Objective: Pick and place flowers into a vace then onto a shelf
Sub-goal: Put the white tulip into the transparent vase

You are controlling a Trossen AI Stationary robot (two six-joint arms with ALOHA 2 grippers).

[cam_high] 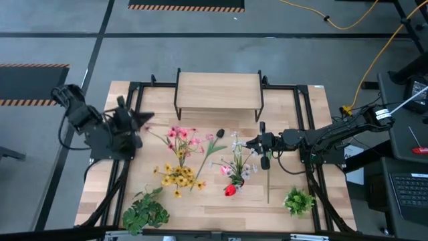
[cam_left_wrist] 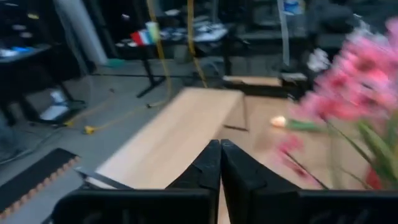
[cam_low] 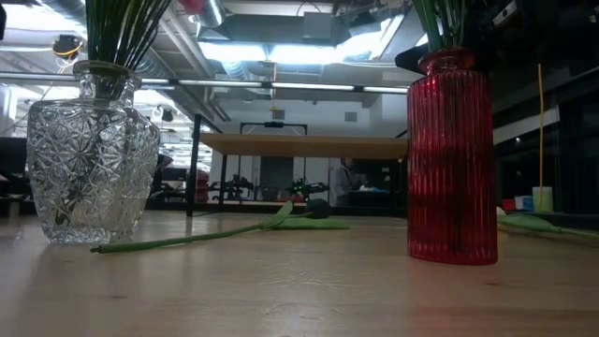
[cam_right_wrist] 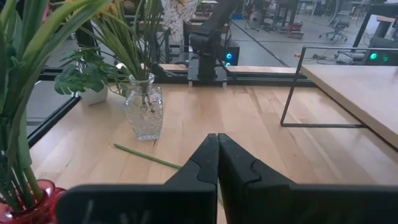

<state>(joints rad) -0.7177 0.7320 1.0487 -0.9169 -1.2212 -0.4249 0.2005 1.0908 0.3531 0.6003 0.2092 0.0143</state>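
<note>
Two vases stand closest in the low view: a clear glass vase (cam_low: 92, 154) and a red vase (cam_low: 452, 159), both holding flowers (cam_high: 180, 157). One loose stem (cam_low: 201, 236) lies on the counter (cam_high: 214, 201) between them. Behind, the shelf (cam_high: 218, 90) stands bare. Left claw (cam_left_wrist: 219, 163) hangs pressed together at the counter's left edge; right claw (cam_right_wrist: 217, 158), also pressed together, hovers right of the red vase.

Red ribbed vase (cam_low: 451, 159), clear cut-glass vase (cam_low: 92, 154), green stem (cam_low: 187, 240).
</note>
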